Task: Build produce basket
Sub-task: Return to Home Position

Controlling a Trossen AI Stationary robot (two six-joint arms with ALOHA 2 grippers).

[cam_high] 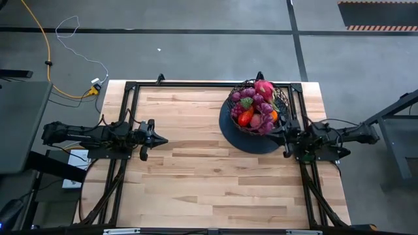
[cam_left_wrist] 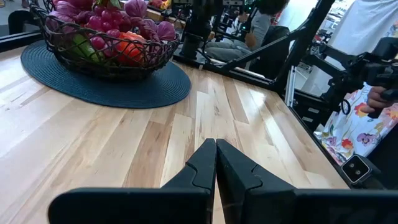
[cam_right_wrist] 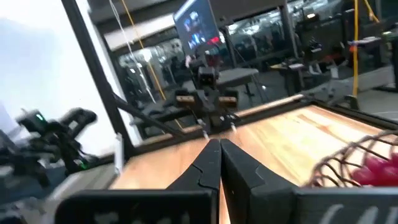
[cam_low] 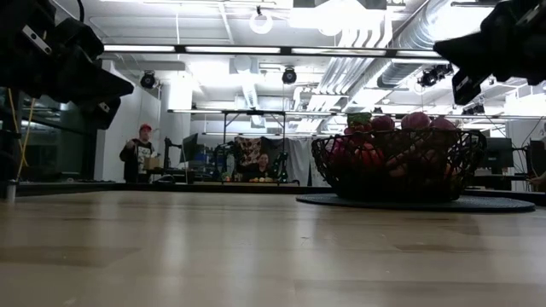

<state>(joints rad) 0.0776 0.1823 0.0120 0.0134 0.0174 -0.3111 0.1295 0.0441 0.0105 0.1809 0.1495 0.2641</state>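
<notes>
left claw (cam_left_wrist: pixel 216 145) closed, right claw (cam_right_wrist: pixel 219 145) closed

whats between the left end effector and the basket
From the left end effector to the basket: only bare tabletop, then the dark mat, clear in the high view.

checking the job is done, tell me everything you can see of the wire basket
The basket is a round black wire bowl with an open lattice wall. It stands upright on a wider dark grey round disc on the right arm's side of the wooden table. It is heaped above its rim with produce: purple grapes and pink, red, orange and green pieces. Only the disc and the produce are seen touching it.
</notes>
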